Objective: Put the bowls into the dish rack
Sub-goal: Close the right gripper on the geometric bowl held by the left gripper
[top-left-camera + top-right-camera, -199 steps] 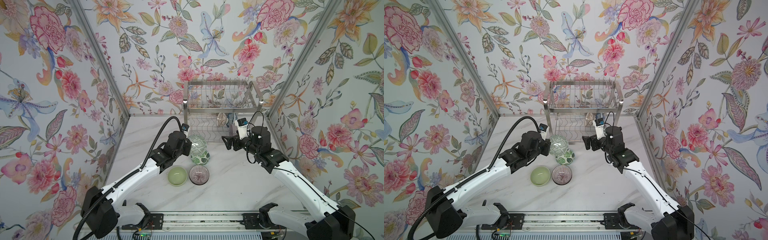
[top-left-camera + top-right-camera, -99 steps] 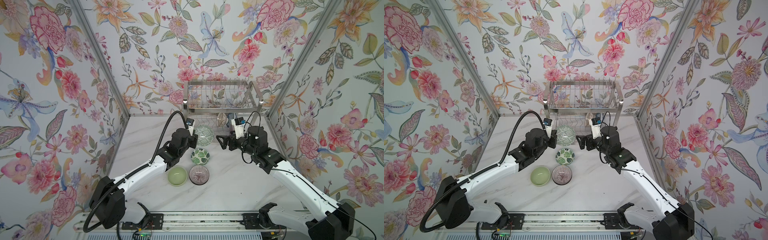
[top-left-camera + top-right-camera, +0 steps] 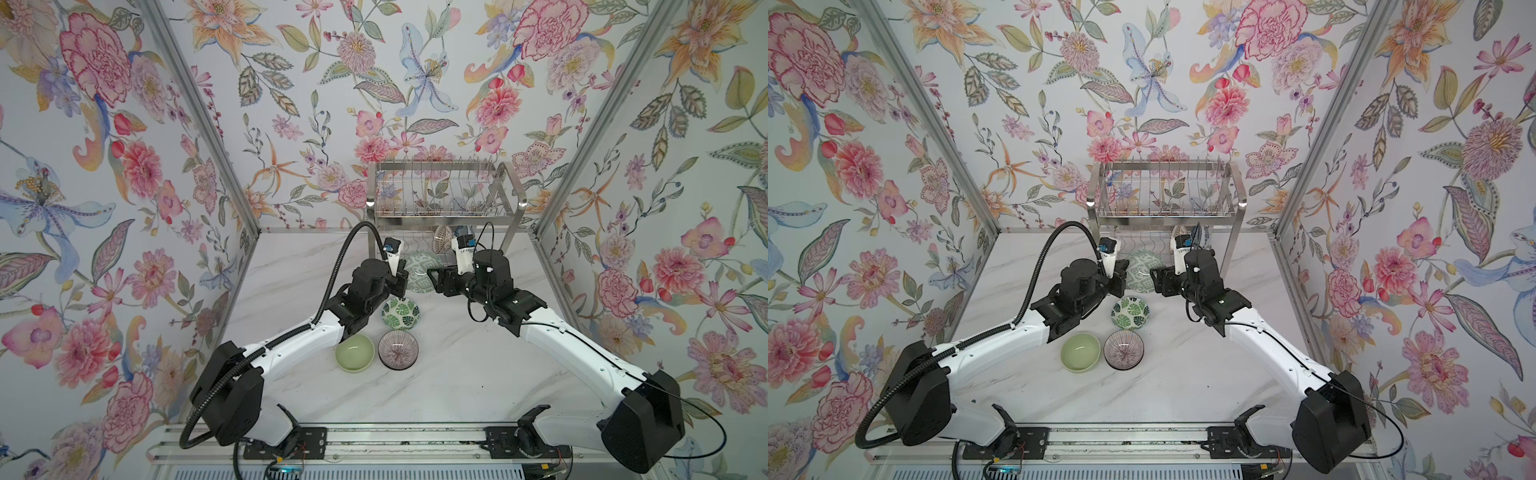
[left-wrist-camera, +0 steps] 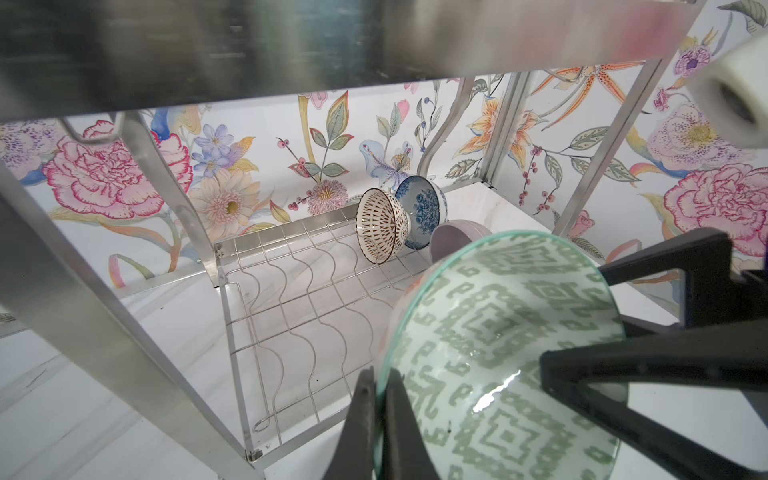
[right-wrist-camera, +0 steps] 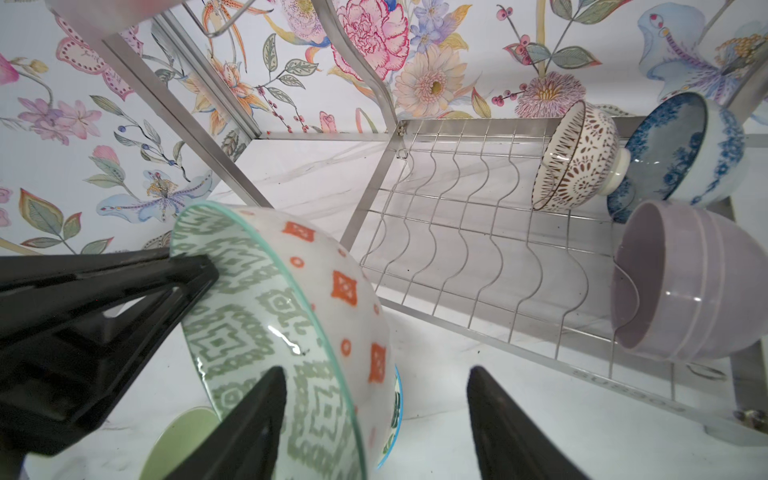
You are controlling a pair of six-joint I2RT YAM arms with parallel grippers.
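Lifted rackward since a second ago, the geometric bowl [image 3: 418, 271] hangs before the lower shelf [image 4: 291, 299] of the rack [image 3: 440, 215], left tool [image 4: 380, 376] clamped on its rim; right tool [image 5: 376, 370] straddles its wall, jaws apart. Only the wrist views show the lilac bowl [image 5: 685, 291] on that shelf.

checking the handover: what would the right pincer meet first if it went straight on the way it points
Most likely the green-patterned bowl that the left pincer clamps: its rim lies between the right pincer's open jaws, close ahead.
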